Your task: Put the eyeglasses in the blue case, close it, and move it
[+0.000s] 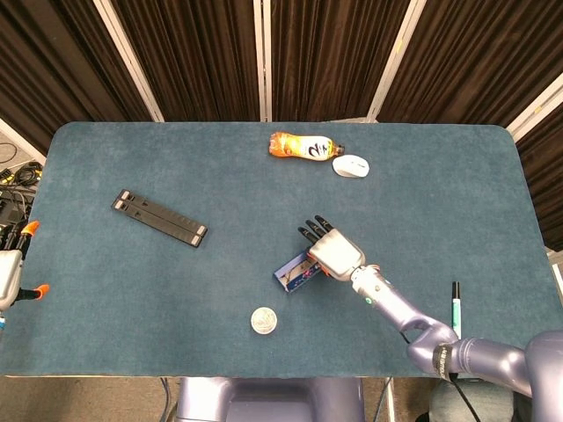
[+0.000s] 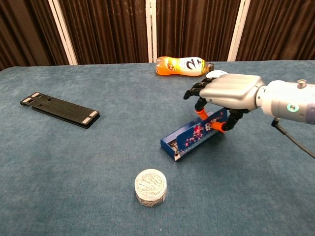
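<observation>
The blue case (image 1: pixel 296 272) (image 2: pixel 193 137) with a flowered side lies flat on the cloth. My right hand (image 1: pixel 333 253) (image 2: pixel 230 91) grips its right end from above, orange fingertips at the top edge and the flowered side. A glint of the eyeglasses (image 2: pixel 173 145) shows at the case's left end; the rest is hidden inside. I cannot tell how far the lid stands open. My left hand (image 1: pixel 9 274) shows only partly at the left edge of the head view, off the table, holding nothing.
A round clear tub (image 1: pixel 264 320) (image 2: pixel 150 186) sits near the front edge, just left of the case. A black folded stand (image 1: pixel 159 218) (image 2: pixel 60 109) lies at the left. An orange bottle (image 1: pixel 302 146) (image 2: pixel 183 66) and a white mouse (image 1: pixel 351 165) are at the back. A green pen (image 1: pixel 456 303) lies at the right.
</observation>
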Robot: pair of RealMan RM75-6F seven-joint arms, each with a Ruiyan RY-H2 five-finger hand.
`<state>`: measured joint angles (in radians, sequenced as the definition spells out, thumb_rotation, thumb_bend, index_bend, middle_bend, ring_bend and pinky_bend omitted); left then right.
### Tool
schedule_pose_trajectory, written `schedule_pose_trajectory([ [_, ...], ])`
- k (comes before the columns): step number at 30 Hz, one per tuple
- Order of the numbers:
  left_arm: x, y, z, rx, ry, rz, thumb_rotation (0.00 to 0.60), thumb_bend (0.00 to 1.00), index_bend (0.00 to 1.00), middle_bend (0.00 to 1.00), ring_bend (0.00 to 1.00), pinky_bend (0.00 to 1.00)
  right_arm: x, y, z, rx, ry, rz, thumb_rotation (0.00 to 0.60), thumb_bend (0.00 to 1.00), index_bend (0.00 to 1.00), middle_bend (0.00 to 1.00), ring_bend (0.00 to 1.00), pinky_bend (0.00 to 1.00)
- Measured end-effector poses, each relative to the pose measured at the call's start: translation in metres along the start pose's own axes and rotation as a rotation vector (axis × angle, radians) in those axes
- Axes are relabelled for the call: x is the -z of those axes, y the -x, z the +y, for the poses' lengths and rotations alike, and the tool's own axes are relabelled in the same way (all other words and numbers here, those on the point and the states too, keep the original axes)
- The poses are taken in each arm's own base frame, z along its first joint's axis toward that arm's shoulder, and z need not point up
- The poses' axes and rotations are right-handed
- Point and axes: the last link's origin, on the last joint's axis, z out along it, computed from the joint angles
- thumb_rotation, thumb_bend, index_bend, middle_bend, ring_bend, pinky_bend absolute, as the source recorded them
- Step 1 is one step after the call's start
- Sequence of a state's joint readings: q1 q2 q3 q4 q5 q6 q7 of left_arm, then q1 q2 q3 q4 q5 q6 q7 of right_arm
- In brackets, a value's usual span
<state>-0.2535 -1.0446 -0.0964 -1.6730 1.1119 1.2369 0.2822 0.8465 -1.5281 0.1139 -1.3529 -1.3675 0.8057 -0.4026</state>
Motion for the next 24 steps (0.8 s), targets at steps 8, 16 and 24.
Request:
schedule_pose_trajectory([
  [8, 0.000, 0.000, -0.001, 0.002, -0.001, 0.000, 0.600, 0.00, 0.00, 0.00, 0.00, 0.00, -0.013, -0.001, -0.004, 0.012, 0.023, -0.002, 0.600, 0.47, 0.64, 0.08, 0.00, 0.00],
  [16, -0.001, 0.000, 0.000, 0.000, 0.000, -0.002, 0.600, 0.00, 0.00, 0.00, 0.00, 0.00, -0.021, -0.006, -0.012, 0.028, 0.033, 0.025, 0.600, 0.09, 0.13, 0.05, 0.00, 0.00],
  [24, 0.000, 0.000, -0.001, 0.002, -0.002, 0.001, 0.600, 0.00, 0.00, 0.00, 0.00, 0.00, -0.034, -0.011, -0.023, 0.031, 0.109, 0.131, 0.600, 0.00, 0.06, 0.00, 0.00, 0.00],
])
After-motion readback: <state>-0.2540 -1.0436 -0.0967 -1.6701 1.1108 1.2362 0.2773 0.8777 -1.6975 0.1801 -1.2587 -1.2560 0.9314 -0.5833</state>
